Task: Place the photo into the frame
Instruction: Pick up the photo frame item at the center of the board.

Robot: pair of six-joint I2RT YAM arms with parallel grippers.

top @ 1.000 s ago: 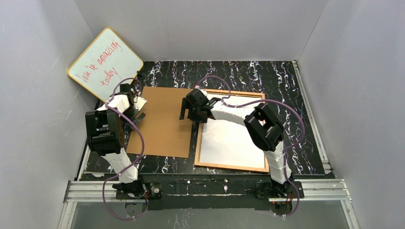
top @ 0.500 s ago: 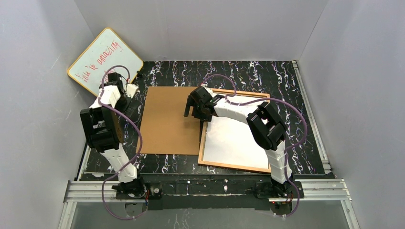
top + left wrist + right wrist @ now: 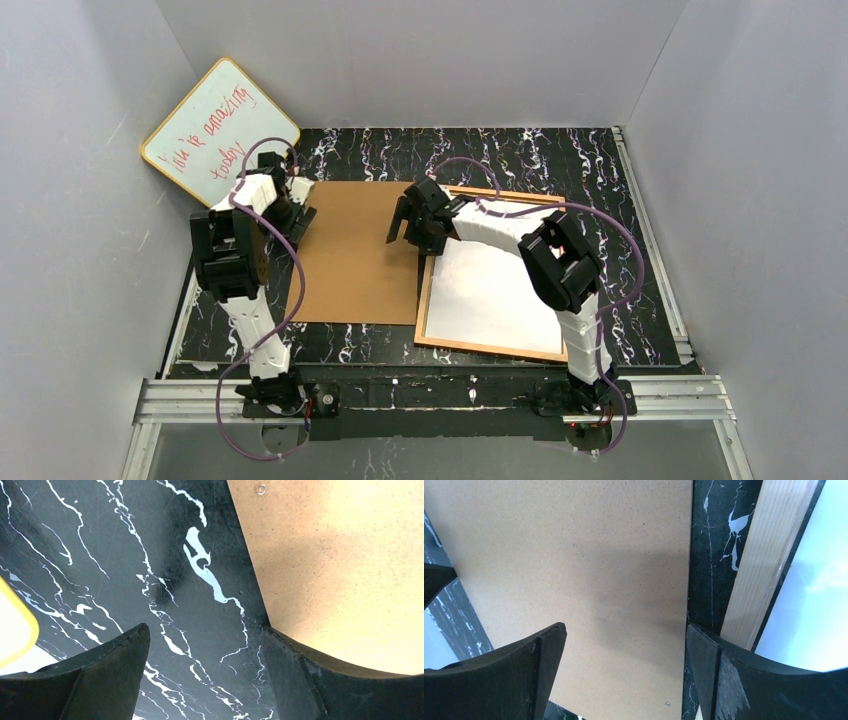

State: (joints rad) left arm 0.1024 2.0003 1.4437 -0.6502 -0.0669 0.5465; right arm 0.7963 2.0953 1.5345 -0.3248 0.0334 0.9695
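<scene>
Robot lab test cell, by the look of it: plain grey walls [image 3: 420, 60] box in three sides. An alu rail [image 3: 430, 392] runs along the near edge w/ both bases bolted on, left arm [image 3: 235, 270] and right arm [image 3: 560, 270]. Purple cables [image 3: 297, 270] loop off each. Black marble-look tabletop [image 3: 560, 160] for a bench, and a whiteboard [image 3: 215, 125] w/ red handwriting is propped in the far-left corner.

The brown fibreboard back [image 3: 355, 255] lies flat just left of the frame [image 3: 487, 349], white inside its wooden edge. The right gripper [image 3: 410, 234] hovers, jaws apart, over their adjoining far ends. The left gripper [image 3: 296, 220] is at the board's far left corner, near the leaning whiteboard [image 3: 215, 130].
</scene>
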